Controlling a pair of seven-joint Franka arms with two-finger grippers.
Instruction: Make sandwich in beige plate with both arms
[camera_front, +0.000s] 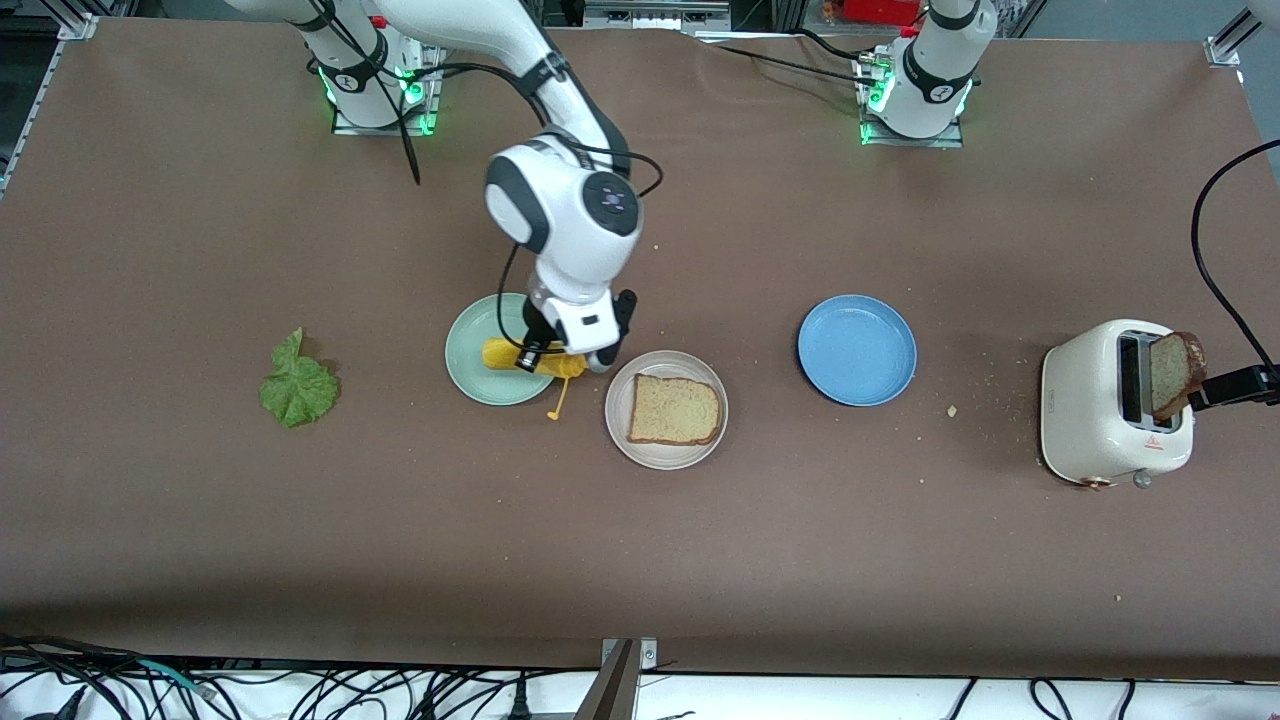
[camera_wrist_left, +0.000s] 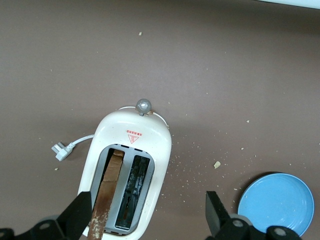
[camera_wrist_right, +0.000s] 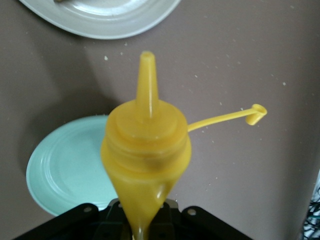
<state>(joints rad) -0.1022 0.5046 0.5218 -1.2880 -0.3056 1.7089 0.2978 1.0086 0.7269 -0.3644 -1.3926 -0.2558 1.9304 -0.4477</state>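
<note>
One slice of tan bread (camera_front: 673, 410) lies on the beige plate (camera_front: 620, 432). A second slice (camera_front: 1175, 372) stands up out of the white toaster (camera_front: 1100, 420); it also shows in the left wrist view (camera_wrist_left: 107, 195). My left gripper (camera_front: 1215, 390) is open over the toaster (camera_wrist_left: 150, 135), the slice close beside one finger (camera_wrist_left: 80, 215). The lettuce leaf (camera_front: 298, 385) lies on the table toward the right arm's end. My right gripper (camera_front: 560, 355) is shut on a yellow squeeze bottle (camera_wrist_right: 146, 150) over the mint-green plate's (camera_front: 475, 370) edge, its nozzle toward the beige plate (camera_wrist_right: 105, 22).
A blue plate (camera_front: 857, 350) sits between the beige plate and the toaster, and shows in the left wrist view (camera_wrist_left: 277, 202). The bottle's cap (camera_wrist_right: 256, 114) hangs loose on its strap. Crumbs lie round the toaster. The toaster's plug (camera_wrist_left: 60, 150) lies beside it.
</note>
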